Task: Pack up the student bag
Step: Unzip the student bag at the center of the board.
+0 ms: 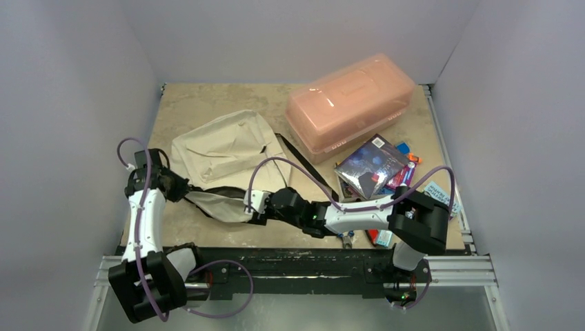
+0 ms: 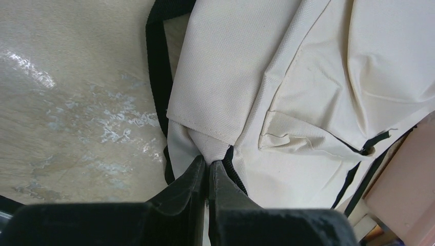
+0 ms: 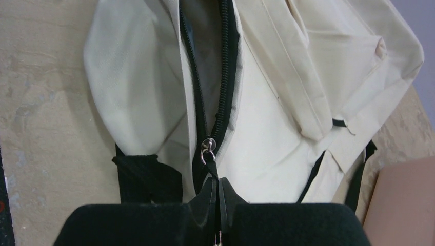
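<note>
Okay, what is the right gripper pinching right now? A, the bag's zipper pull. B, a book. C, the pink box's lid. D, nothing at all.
A: in the right wrist view the right gripper is shut on the zipper pull of the student bag.

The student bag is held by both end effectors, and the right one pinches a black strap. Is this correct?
No: the right end effector pinches the zipper pull, not a black strap; the right wrist view shows it. The left end effector also holds the student bag.
</note>
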You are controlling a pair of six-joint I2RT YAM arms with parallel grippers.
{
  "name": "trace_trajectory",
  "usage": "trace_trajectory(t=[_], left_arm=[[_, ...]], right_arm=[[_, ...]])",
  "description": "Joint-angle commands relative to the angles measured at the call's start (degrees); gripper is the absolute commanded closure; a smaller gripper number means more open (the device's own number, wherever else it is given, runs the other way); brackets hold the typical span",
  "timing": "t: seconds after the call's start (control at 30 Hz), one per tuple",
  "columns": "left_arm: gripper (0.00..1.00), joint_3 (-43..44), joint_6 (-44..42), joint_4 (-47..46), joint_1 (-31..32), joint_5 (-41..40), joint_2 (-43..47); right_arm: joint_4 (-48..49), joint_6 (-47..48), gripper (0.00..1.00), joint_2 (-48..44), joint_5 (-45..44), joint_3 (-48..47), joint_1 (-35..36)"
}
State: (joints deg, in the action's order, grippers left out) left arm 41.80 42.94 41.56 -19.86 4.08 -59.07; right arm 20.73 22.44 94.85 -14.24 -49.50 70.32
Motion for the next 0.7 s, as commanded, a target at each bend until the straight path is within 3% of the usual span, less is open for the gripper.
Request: trace_trajectory(t=[0.0, 0.1, 0.2, 0.33, 0.47, 0.67], left_arm=[[0.95, 2.8, 0.0, -3.7, -1.1, -0.5, 0.6], [0.64, 2.0, 0.0, -2.6, 0.7, 4.6, 1.6], [0.47, 1.0, -1.2, -0.5, 7.3, 2.6, 7.0], [0.43, 1.2, -5.3, -0.1, 13.2, 6.0, 13.6], [0.44, 2.9, -13.3, -2.4, 16.9, 14.5, 16.5], [0.42, 7.0, -18.5, -2.5, 21.3, 25.4, 8.6]], right_arm=[[2.4, -1.7, 1.0, -0.5, -1.8, 0.0, -0.7], [6.0, -3.0, 1.0, 0.4, 2.1, -1.7, -0.7], [7.6, -3.5, 1.0, 2.0, 3.9, -3.7, -0.7], [9.7, -4.1, 1.0, 3.2, 6.6, -4.8, -0.9], [11.6, -5.1, 1.0, 2.6, 11.5, -3.9, -1.9], [17.5, -6.0, 1.0, 0.4, 22.4, 0.9, -6.4]])
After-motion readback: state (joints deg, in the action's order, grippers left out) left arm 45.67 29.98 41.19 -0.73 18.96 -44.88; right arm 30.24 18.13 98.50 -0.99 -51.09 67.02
